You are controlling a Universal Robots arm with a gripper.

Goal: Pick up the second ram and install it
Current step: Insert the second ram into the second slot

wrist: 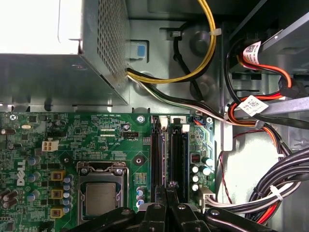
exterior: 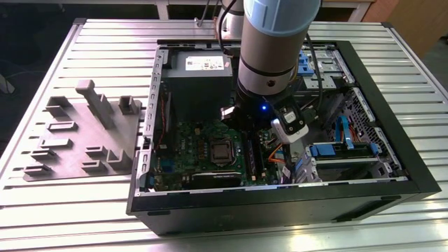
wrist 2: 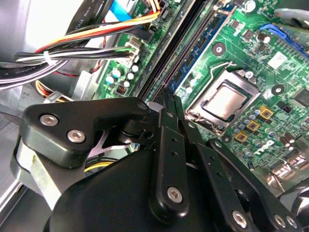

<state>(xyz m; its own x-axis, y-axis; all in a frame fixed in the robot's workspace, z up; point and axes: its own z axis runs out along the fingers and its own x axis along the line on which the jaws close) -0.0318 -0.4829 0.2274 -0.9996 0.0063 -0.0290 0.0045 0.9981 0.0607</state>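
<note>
My gripper [wrist: 166,187] hangs low inside the open computer case [exterior: 364,79]. Its black fingers are pressed together, with nothing visible between them. In both wrist views the fingertips [wrist 2: 170,99] point at the row of black memory slots [wrist: 155,154] on the green motherboard [wrist: 72,135]. A thin blue-green strip [wrist 2: 205,41] runs edge-on along the slot row just past the tips. I cannot tell whether it is the second ram, nor whether the tips touch it. In the exterior view the arm's wrist [exterior: 269,79] covers only the far ends of the slots.
The grey power-supply box [exterior: 199,73] sits at the back of the case, and the processor socket [wrist: 99,198] lies beside the slots. Cable bundles [wrist: 270,193] and a drive bay [exterior: 343,149] crowd the other side. A grey fixture plate [exterior: 77,136] lies on the table at the exterior view's left.
</note>
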